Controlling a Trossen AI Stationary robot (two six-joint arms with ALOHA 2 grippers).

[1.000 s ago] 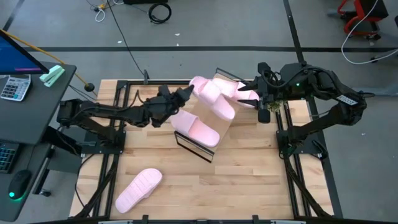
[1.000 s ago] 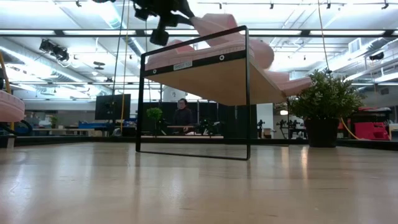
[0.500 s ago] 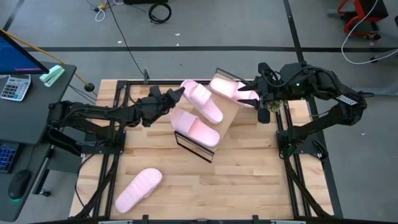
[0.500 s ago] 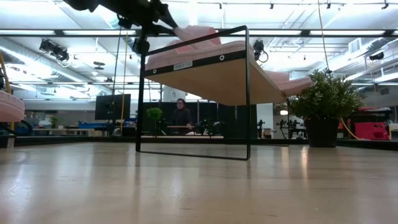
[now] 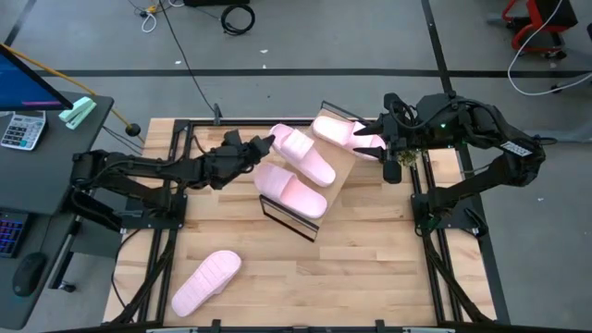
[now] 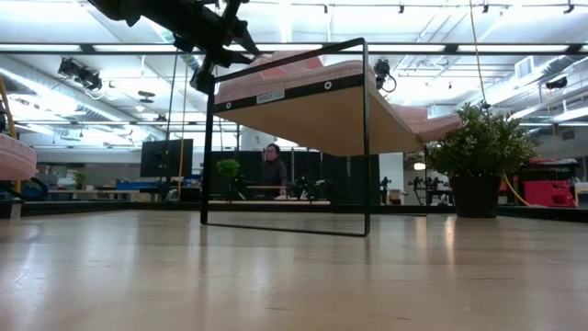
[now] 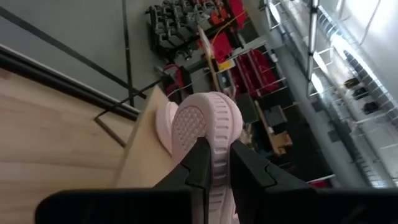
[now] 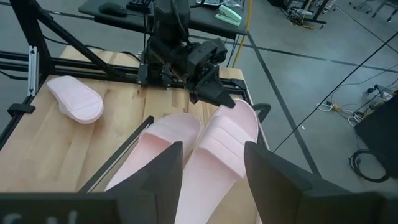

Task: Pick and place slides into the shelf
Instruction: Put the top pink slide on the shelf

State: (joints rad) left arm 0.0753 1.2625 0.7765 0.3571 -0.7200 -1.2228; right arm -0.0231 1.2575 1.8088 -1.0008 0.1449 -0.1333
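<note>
Take the shelf [image 5: 305,190] as your landmark: it stands near the middle of the table [image 5: 370,277], its wood board tilted.

Three slides lie on its board. The near slide [image 5: 289,192] sits on the board's front part. The middle slide [image 5: 302,154] lies beside it, toward the back. The far slide [image 5: 340,132] rests at the board's back right corner, by the right arm.

Your left gripper [image 5: 265,144] is at the shelf's left edge, its fingers [image 7: 200,165] pinched together on the toe end of the middle slide; in the left wrist view you see the sole's rim squeezed between them. From the low view that gripper [image 6: 223,39] hangs over the shelf's upper left corner.

Your right gripper [image 5: 375,144] sits just right of the shelf, at the far slide's end, with its fingers [image 8: 163,163] spread apart; you cannot tell whether they touch that slide.

The fourth slide [image 5: 206,281] lies sole-up on the table, well apart from the shelf, toward the front left.
</note>
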